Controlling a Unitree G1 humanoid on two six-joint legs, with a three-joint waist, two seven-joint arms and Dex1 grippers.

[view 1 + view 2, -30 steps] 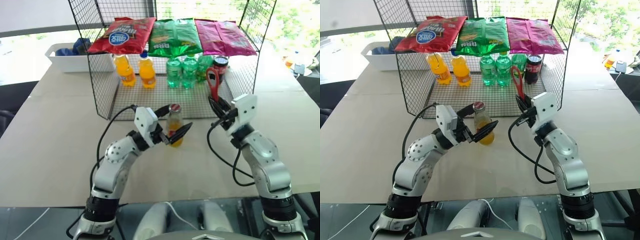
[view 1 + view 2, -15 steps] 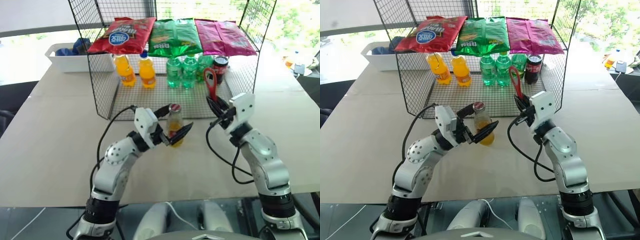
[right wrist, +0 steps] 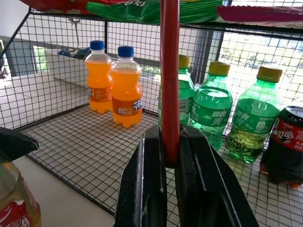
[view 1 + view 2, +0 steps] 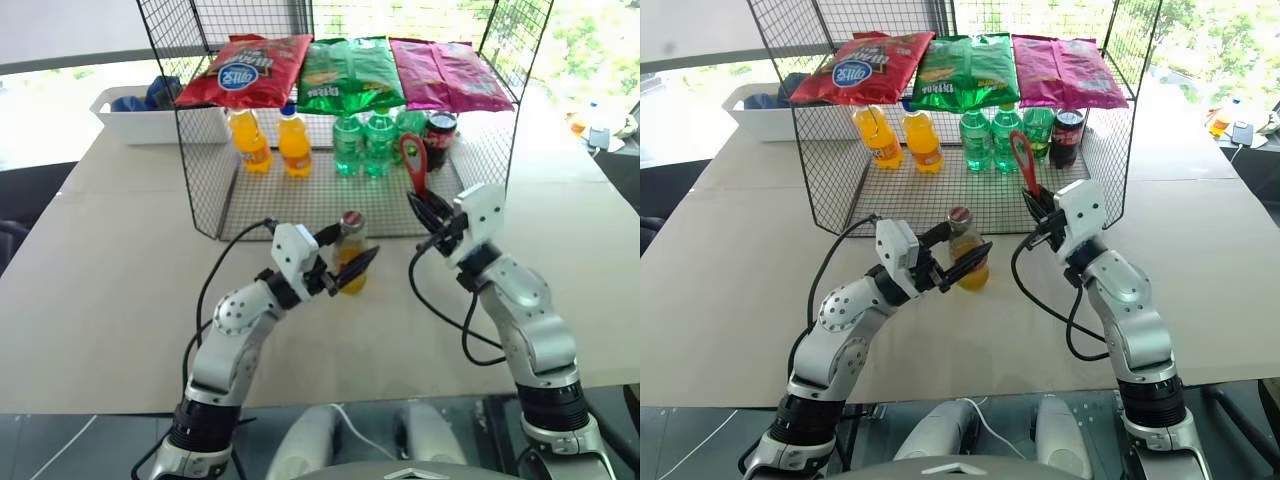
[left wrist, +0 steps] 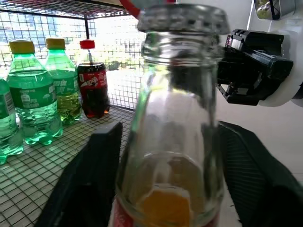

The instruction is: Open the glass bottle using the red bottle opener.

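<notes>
Bare table (image 4: pixel 110 290) lies open on both sides of the arms. Ahead, the wire rack (image 4: pixel 200 190) and its bottles (image 4: pixel 362 143) block the way.

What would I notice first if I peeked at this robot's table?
Probably the glass bottle of orange drink standing in the middle of the table, with the left pincer around it. Just to its right, the right pincer holds the red bottle opener pointing straight up. Behind them stands a wire rack with bright snack bags on top and small drink bottles underneath.
</notes>
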